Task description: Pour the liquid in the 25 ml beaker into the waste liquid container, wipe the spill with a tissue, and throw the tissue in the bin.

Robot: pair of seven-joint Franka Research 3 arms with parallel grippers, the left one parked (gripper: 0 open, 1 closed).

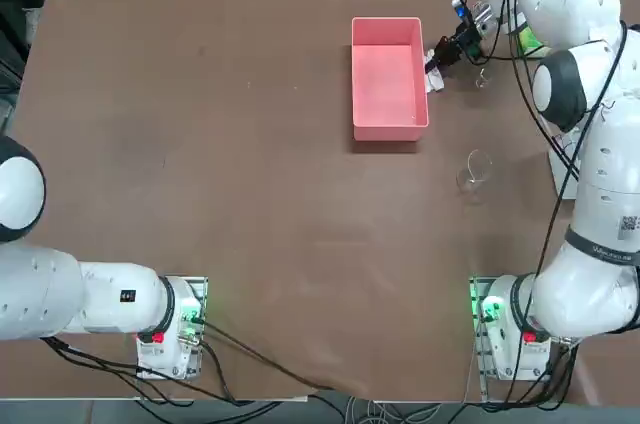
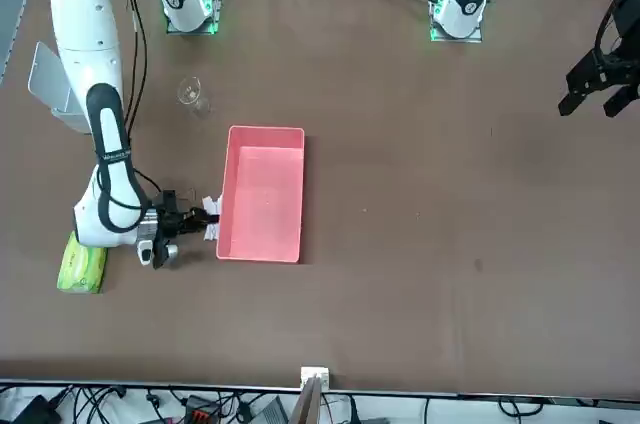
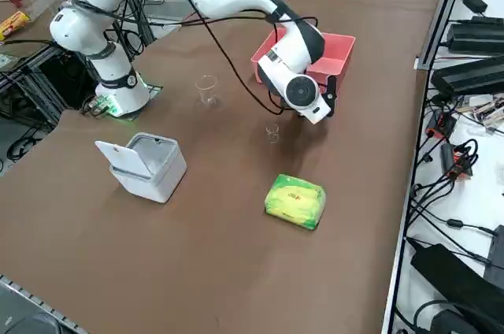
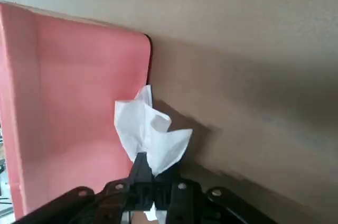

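Observation:
My right gripper (image 1: 438, 61) is low over the table just right of the waste liquid container (image 1: 388, 79), a pink tray, and it is shut on the tissue. The white crumpled tissue (image 4: 150, 134) sticks out from between the fingers (image 4: 140, 165), close to the tray's outer wall (image 4: 79, 102). It also shows as a tissue (image 2: 210, 211) between the gripper (image 2: 192, 223) and the tray (image 2: 262, 192). The tiny 25 ml beaker (image 3: 272, 133) stands upright on the table beside the wrist, also seen as a beaker (image 1: 482, 76). The bin (image 3: 150, 165) stands open near the arm's base.
A larger clear beaker (image 1: 474, 172) stands between the tray and the arm's base, also a beaker (image 3: 207, 90). A green tissue pack (image 3: 295, 200) lies near the table's right edge. The parked left arm stays at the near left.

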